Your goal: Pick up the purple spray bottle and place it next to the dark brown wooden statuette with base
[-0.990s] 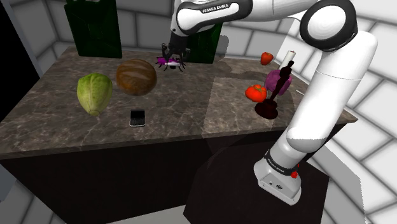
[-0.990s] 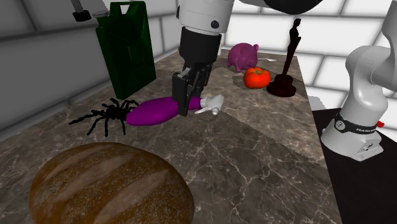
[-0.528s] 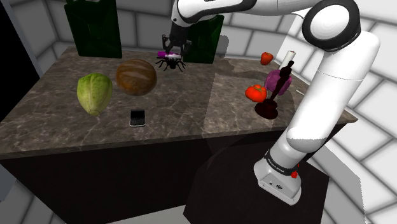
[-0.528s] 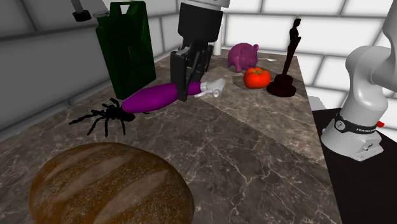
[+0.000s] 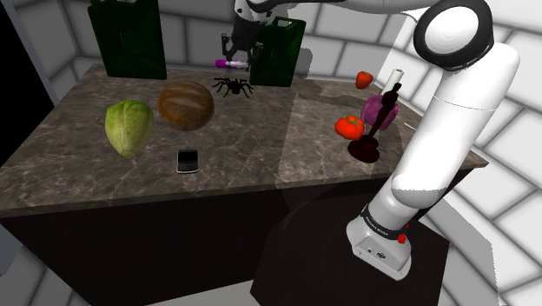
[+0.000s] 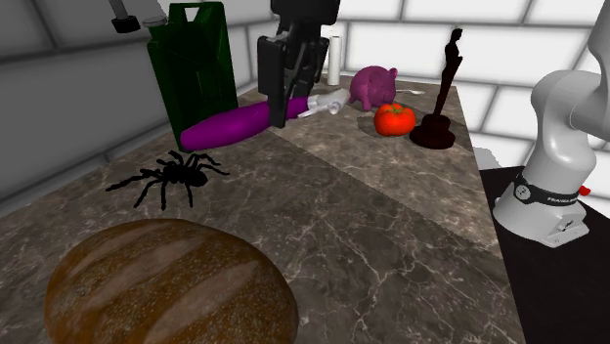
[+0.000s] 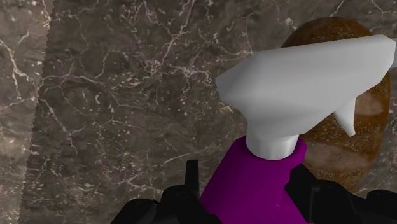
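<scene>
One bottle: the purple spray bottle (image 6: 230, 125) is clamped in my gripper (image 6: 283, 109) by its neck, above the table (image 6: 391, 254).
Long axis: roughly level, white nozzle pointing toward the statuette.
Statuette (image 6: 445, 83): well apart, toward the second exterior view's right.

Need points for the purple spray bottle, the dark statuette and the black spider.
purple spray bottle (image 6: 230, 125): second exterior view, middle of its purple body.
dark statuette (image 6: 431, 133): second exterior view, its round base.
black spider (image 6: 178, 174): second exterior view, its body.
</scene>
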`<move>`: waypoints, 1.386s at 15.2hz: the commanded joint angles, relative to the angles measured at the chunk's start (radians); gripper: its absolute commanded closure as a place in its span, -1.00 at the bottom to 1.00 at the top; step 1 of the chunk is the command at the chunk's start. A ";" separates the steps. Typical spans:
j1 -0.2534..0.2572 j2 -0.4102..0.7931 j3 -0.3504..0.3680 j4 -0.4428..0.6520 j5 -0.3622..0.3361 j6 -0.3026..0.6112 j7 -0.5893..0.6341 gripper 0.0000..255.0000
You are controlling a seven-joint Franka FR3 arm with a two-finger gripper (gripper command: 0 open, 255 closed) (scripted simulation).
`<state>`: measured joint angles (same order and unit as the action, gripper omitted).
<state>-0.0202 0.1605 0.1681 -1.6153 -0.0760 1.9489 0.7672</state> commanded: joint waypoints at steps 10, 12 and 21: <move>0.004 0.018 0.002 0.174 -0.001 -0.156 -0.006 1.00; 0.006 0.025 0.002 0.211 -0.002 -0.186 -0.007 1.00; 0.016 0.077 0.005 0.408 -0.011 -0.332 -0.009 1.00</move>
<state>-0.0058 0.2320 0.1725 -1.2290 -0.0863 1.6333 0.7582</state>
